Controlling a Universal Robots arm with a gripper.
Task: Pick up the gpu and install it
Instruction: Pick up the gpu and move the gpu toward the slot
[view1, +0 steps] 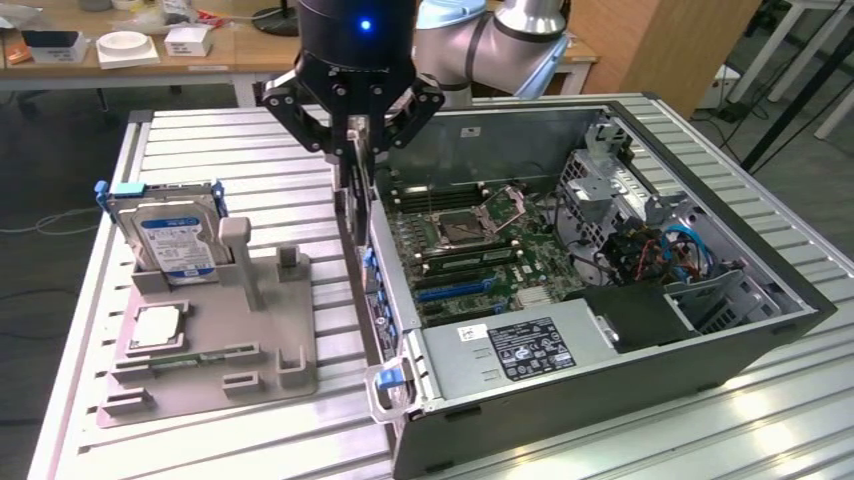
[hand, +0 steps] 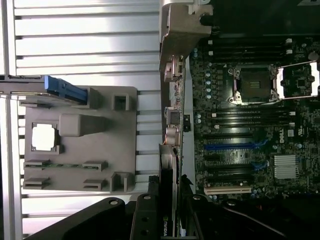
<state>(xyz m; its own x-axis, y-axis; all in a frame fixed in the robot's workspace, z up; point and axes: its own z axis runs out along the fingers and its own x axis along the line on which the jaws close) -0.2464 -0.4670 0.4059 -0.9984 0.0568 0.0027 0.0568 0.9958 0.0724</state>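
Exterior view's left: hard drive upright in a grey fixture on the ribbed counter.

Middle: my gripper pinches the gpu by its top edge. The card is thin, flat and black, hanging vertical and nearly edge-on, above the left wall of the open computer case.

Wrist view: gpu edge-on, small pale logo on it.

Right: motherboard inside the case.

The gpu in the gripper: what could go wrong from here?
1. The gpu hangs edge-down near the case's rear wall, so it may knock that wall.
2. The gripper holds only its upper edge; the card could tilt.
3. The motherboard slots lie close together; it might meet the wrong one.
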